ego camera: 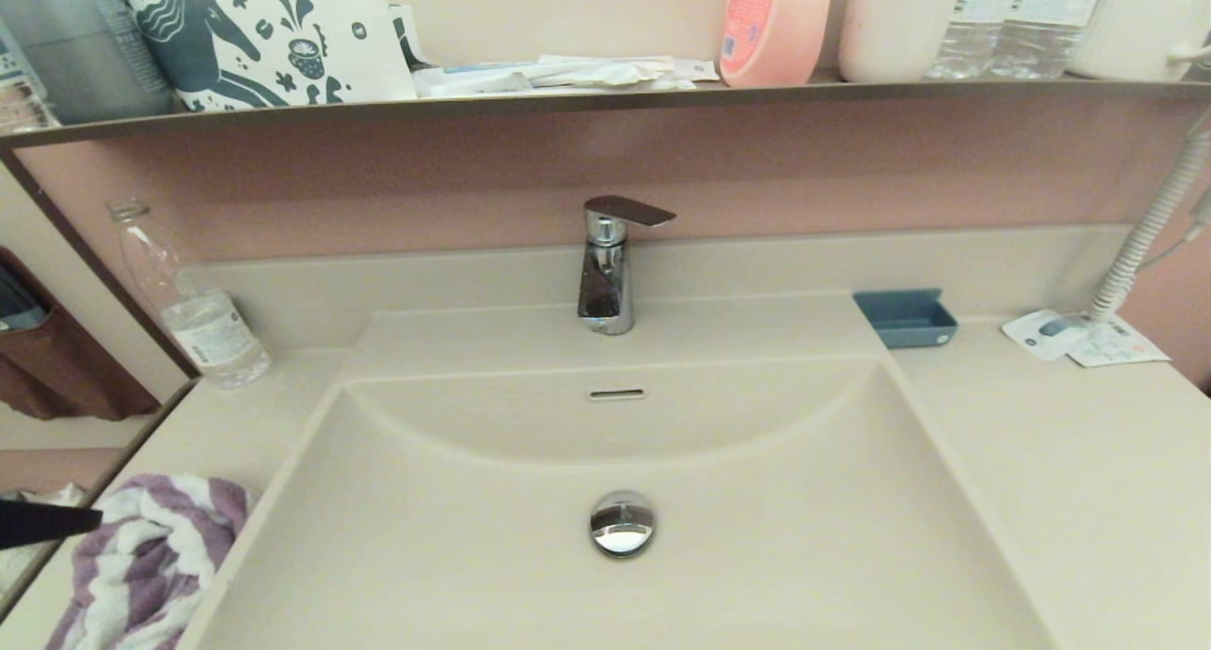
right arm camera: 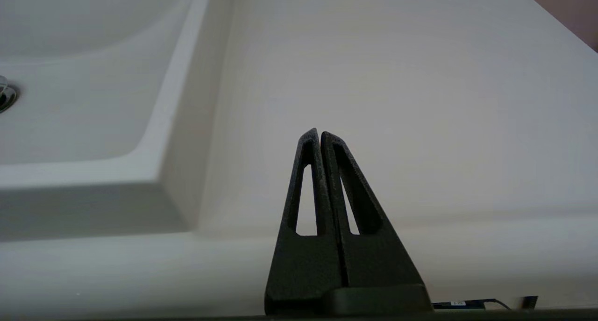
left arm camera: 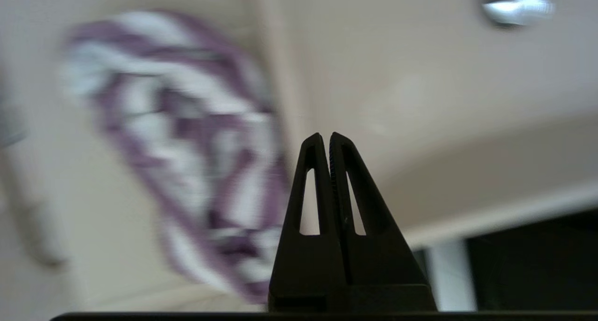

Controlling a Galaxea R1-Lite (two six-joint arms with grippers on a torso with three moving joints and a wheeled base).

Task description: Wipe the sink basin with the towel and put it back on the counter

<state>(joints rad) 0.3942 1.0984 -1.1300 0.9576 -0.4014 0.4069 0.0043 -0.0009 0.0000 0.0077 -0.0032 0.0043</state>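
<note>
The purple and white striped towel [ego camera: 151, 560] lies crumpled on the counter [ego camera: 1069, 461] at the near left, just left of the sink basin [ego camera: 757, 536]. The basin holds a chrome drain plug [ego camera: 622, 523] and an overflow slot [ego camera: 617, 395]. My left gripper [ego camera: 90, 519] pokes in from the left edge, its tip at the towel's left side, shut with nothing between the fingers. In the left wrist view the left gripper [left arm camera: 326, 136] is shut, with the towel [left arm camera: 187, 143] beside it. My right gripper [right arm camera: 318, 133] is shut and empty over the counter [right arm camera: 420, 78] right of the basin [right arm camera: 84, 106].
A chrome faucet [ego camera: 610, 267] stands behind the basin. A clear bottle [ego camera: 194, 305] stands back left, a blue dish [ego camera: 906, 317] and papers [ego camera: 1083, 338] with a coiled cord [ego camera: 1149, 229] back right. A dark-edged shelf [ego camera: 605, 96] above carries bottles and a printed bag.
</note>
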